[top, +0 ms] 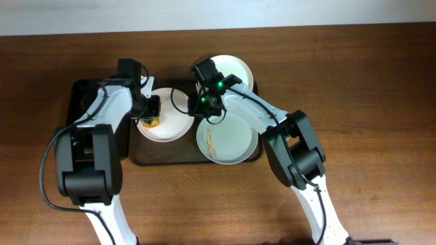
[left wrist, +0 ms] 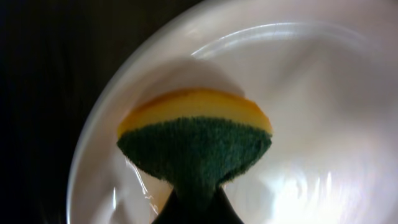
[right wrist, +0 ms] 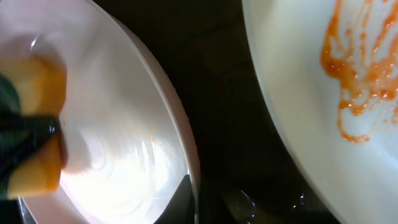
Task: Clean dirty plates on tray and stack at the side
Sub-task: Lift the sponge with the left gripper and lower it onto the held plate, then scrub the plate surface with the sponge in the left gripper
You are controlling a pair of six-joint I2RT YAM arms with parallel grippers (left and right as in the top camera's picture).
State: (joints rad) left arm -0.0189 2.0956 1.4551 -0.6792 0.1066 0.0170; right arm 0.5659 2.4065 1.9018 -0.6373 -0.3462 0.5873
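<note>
Three white plates lie on the dark brown tray (top: 146,158). The left plate (top: 170,128) looks plain white. My left gripper (top: 150,112) is shut on a yellow and green sponge (left wrist: 194,140) and presses it onto this plate (left wrist: 323,124). My right gripper (top: 204,107) pinches this plate's right rim (right wrist: 186,155), with one finger (right wrist: 199,202) lying inside the rim. The front right plate (top: 228,139) bears orange sauce streaks (right wrist: 354,81). The back right plate (top: 235,70) looks white and is partly hidden by my right arm.
A smaller black tray (top: 85,95) lies left of the brown tray, under my left arm. The brown wooden table (top: 375,102) stretches away to the right and to the front.
</note>
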